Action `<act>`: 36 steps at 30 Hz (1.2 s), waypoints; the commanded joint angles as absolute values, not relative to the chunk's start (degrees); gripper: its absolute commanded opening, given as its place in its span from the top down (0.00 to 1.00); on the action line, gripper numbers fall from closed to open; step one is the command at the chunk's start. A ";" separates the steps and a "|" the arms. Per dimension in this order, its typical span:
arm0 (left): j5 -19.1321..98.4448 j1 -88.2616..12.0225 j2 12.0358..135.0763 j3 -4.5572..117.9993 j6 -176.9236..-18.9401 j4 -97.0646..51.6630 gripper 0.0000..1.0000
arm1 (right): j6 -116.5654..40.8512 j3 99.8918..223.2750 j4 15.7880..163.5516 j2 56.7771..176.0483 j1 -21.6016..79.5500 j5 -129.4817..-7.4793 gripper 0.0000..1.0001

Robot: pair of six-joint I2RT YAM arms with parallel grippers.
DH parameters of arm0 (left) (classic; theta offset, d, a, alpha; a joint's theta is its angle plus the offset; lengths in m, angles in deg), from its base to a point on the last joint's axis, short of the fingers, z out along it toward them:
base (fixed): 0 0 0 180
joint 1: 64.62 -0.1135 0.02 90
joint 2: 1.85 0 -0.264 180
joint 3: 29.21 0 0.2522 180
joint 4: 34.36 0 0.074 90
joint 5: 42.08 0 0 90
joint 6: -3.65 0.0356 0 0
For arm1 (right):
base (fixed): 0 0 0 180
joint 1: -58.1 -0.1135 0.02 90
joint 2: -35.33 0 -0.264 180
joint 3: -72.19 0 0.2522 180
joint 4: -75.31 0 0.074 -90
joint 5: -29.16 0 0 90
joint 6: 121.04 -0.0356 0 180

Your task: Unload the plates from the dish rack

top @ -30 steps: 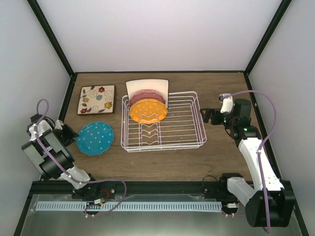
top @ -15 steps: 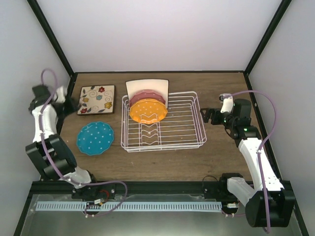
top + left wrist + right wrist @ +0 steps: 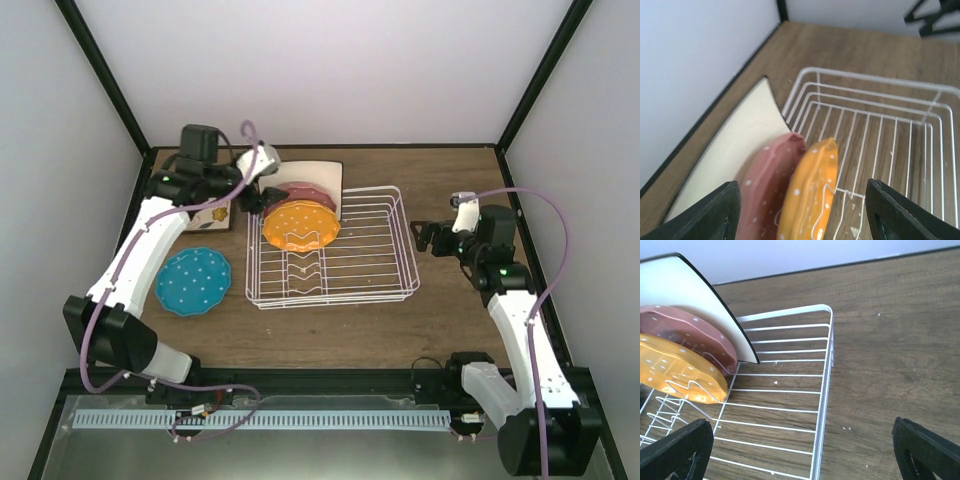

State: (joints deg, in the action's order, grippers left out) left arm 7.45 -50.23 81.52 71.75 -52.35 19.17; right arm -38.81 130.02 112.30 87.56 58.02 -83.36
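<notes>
Left end effector (image 3: 252, 198) swung to 10 o'clock of the dish rack (image 3: 340, 297).
It gaped apart, while the right end effector (image 3: 422, 237) stayed open.

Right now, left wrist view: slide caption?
Open left gripper over cream plate, pink plate, orange plate in dish rack.

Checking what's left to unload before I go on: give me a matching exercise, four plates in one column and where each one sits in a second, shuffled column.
Plates:
1. orange plate
2. pink plate
3. cream square plate
4. blue plate

Places:
A. flat on the table, left of the dish rack
B. in the rack, nearest the back wall
C. in the rack, nearest the arms' bases
D. in the rack, between two other plates

Pairs: 1-C, 2-D, 3-B, 4-A
</notes>
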 commanded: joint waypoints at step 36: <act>24.16 -38.87 97.67 71.20 -33.05 19.27 0.71 | -40.08 131.12 114.10 82.09 58.63 -80.18 0.00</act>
State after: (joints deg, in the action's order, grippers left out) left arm 23.38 -40.15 96.60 71.01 -33.47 19.59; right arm -39.91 130.02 113.59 83.03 58.02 -80.85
